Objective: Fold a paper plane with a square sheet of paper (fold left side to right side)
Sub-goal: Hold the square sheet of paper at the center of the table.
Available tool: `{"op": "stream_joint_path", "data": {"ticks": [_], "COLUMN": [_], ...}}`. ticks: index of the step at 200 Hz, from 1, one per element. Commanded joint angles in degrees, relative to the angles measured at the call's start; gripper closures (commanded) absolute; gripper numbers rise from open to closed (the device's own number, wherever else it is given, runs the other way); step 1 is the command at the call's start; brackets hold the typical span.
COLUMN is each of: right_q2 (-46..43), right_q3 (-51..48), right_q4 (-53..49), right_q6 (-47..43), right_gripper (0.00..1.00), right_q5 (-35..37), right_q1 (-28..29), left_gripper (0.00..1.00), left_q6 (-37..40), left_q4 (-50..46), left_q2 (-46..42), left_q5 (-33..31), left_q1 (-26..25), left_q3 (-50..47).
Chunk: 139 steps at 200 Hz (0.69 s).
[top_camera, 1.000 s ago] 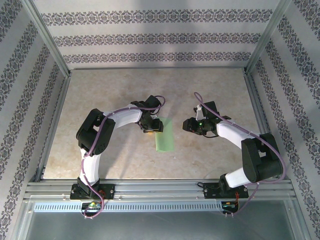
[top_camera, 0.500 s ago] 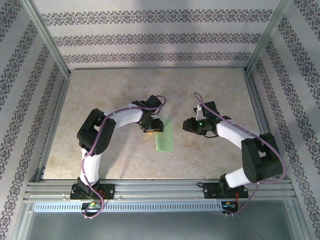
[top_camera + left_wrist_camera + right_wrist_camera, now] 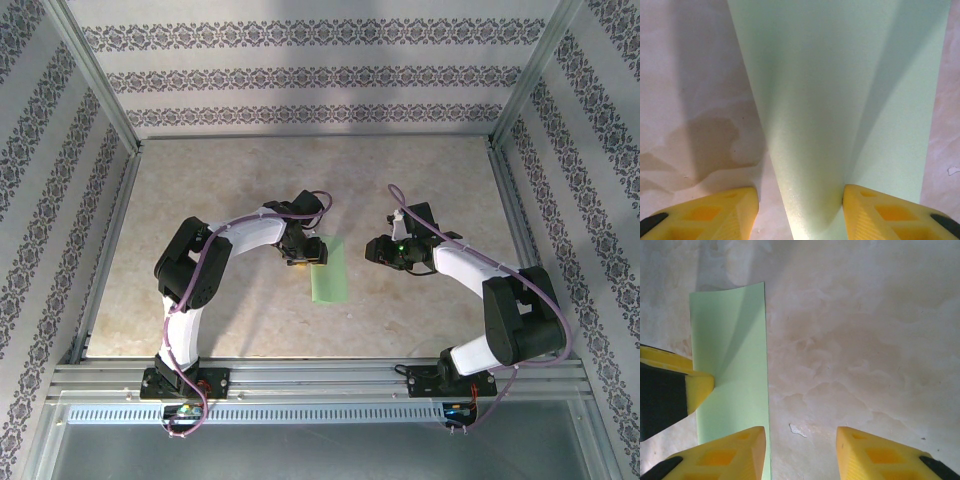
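Straddling the creased strip, ready for the next fold

Creased to a narrow strip, the square sheet of paper (image 3: 330, 274) lies near the middle of the table (image 3: 200, 190), slightly toward the near edge. The left tool (image 3: 307, 252) stands half-spread over the strip's far end, gripping nothing. One finger seems to rest on the paper, probably to keep it flat. The right tool (image 3: 800, 439) hangs half-spread and empty just beside the strip's right edge, likely waiting to press. No writing or brand is readable.

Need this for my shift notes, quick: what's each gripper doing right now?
Left gripper: open, astride the folded green paper, not clamping it.
Right gripper: open, holding nothing.
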Motion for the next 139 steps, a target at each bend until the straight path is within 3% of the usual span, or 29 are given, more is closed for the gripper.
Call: {"op": "stream_joint_path", "data": {"ticks": [1,102,139], "right_q2": [0.35,4.86,6.0], "right_q3": [-0.12,0.93,1.05], "right_q4": [-0.14,2.91,4.77], "right_q6": [-0.57,2.09,3.16], "right_gripper": [0.6,0.65,0.71], "right_q5": [-1.63,-3.33,-5.3], "right_q1": [0.63,6.1,6.68], "left_gripper": [0.49,0.48,0.49], "left_q6": [-0.25,-1.9,-1.02], "left_q4": [4.14,5.18,4.03], "left_q2": [6.38,6.08,6.02], "left_q5": [1.29,1.2,0.4], "left_q1": [-3.13,-2.83,-2.79], "left_q3": [-2.22,-3.5,-3.19]}}
